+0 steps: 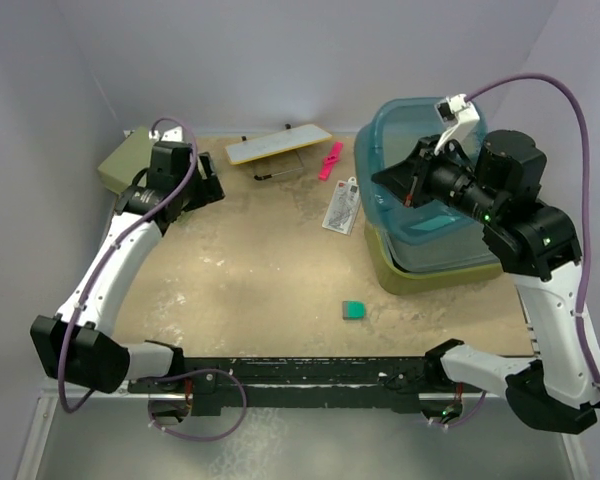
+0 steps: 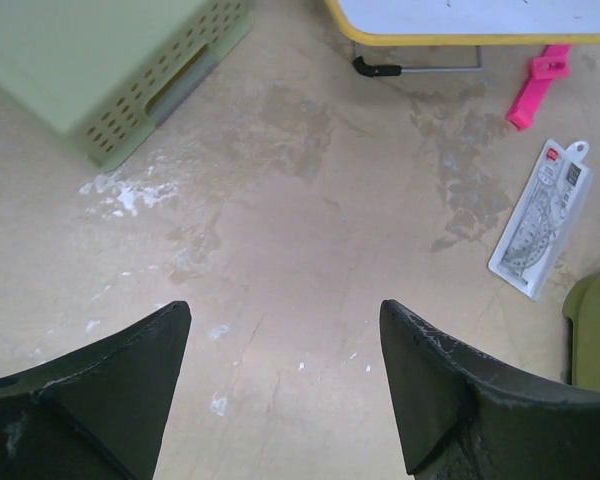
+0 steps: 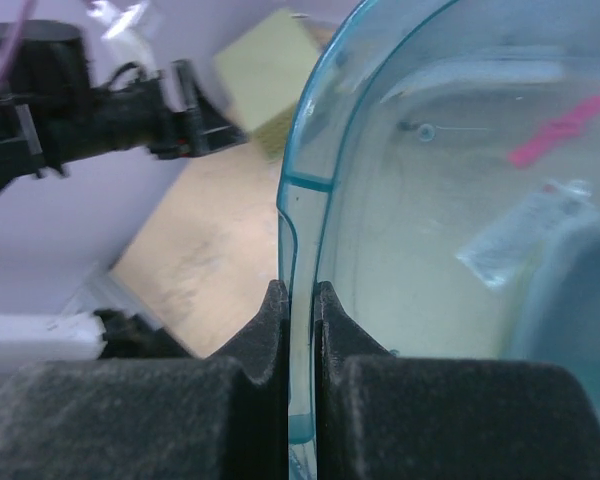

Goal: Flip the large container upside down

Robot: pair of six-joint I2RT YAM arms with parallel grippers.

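An olive-green tub stands at the table's right side; its corner (image 2: 595, 335) shows at the right edge of the left wrist view. The large container is the translucent teal tub (image 1: 420, 130) held above it, raised and tilted. My right gripper (image 1: 398, 180) is shut on the teal tub's rim (image 3: 308, 180), with one finger on each side of the thin wall (image 3: 300, 290). My left gripper (image 1: 212, 186) hangs open over bare table at the back left (image 2: 285, 305), with nothing between its fingers.
A pale yellow-green basket (image 1: 126, 160) (image 2: 100, 70) lies at the back left corner. A yellow-rimmed whiteboard (image 1: 278, 146), a pink clip (image 1: 330, 160) and a packaged ruler set (image 1: 342, 206) lie at the back centre. A small teal block (image 1: 353, 310) lies near the front.
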